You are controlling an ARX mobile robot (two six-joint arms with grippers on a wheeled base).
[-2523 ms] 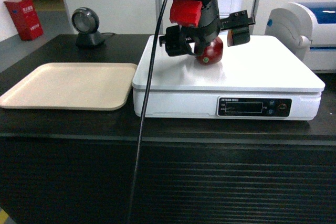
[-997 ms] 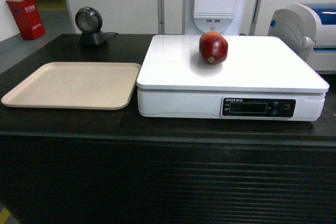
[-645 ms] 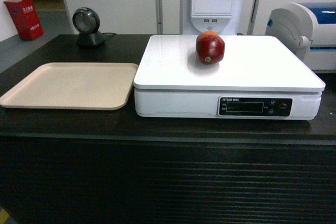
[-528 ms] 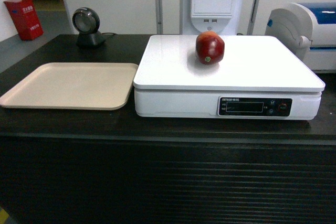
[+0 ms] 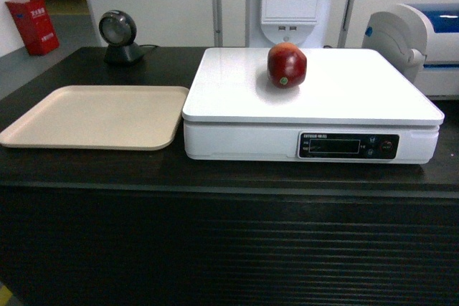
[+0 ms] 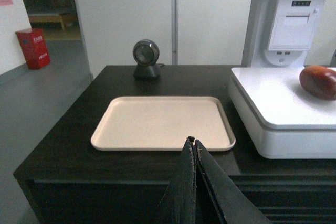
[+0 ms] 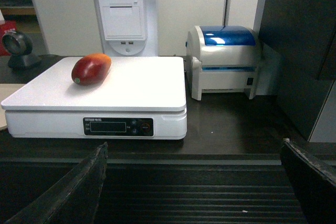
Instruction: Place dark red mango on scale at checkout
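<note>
The dark red mango point(image 7: 91, 68) lies free on the scale point(image 7: 131, 85), slightly left of centre, long axis sideways, w/ right hand point(image 7: 194, 187) wide open & empty in front, left hand point(image 6: 195, 156) closed & empty.

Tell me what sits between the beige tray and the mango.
Only bare white platform of the scale lies between the beige tray and the dark red mango; the head view shows it.

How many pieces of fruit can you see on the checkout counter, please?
1: the dark red mango lies alone on the white scale, toward the back of its platform. The beige tray beside it holds none. Nothing suggests hidden fruit.
</note>
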